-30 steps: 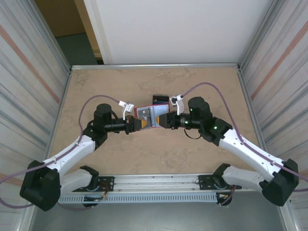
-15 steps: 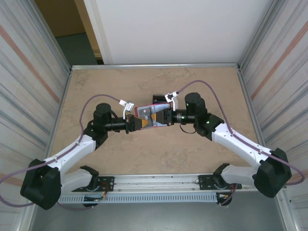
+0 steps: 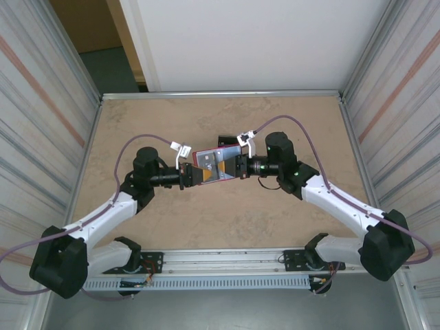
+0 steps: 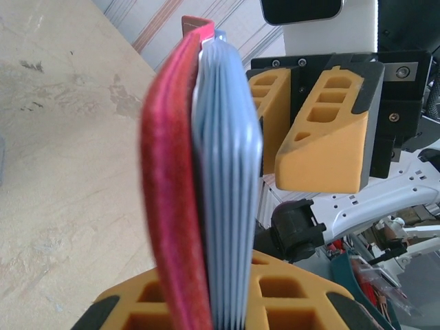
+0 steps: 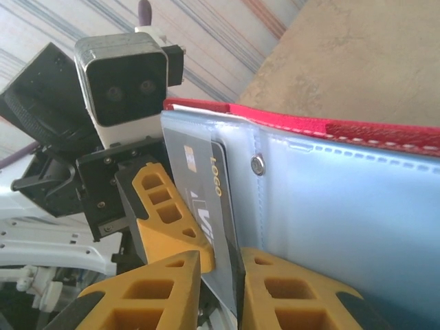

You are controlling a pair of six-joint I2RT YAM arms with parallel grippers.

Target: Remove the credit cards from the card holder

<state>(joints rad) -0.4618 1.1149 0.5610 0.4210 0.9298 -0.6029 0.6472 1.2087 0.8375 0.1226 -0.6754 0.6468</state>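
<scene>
Fingers, left gripper [image 3: 190,177]: clamped on the 9 o'clock end of the card holder [image 3: 214,166], grip unchanged over the last second. In the left wrist view the red cover [image 4: 172,206] stands on edge above the yellow pads [image 4: 289,295], with pale sleeves [image 4: 230,172] stacked against its 3 o'clock side.

Card holder: mid-table, open, spanning the gap between the two grippers. It appears lifted clear of the table [image 3: 220,227].

Small dark flat item [image 3: 227,141]: just at 12 o'clock of the holder, too small to identify.

Fingers, right gripper [image 3: 237,167]: a second ago wider apart and over the holder's 3 o'clock half. They are now advanced toward 9 o'clock and narrowed onto a dark credit card [image 5: 203,196] that protrudes from its sleeve [image 5: 344,206]. In the right wrist view a yellow finger lies on each face of the card, seemingly in contact.

Meaning: the card looks gripped but still lodged. Judged next step is a straight pull toward 3 o'clock while the left gripper braces the holder.

Left arm: base at 7 o'clock, forearm level, wrist aimed at 3 o'clock.

Right arm: base at 5 o'clock, stretched inward, wrist aimed at 9 o'clock and facing its partner.
</scene>
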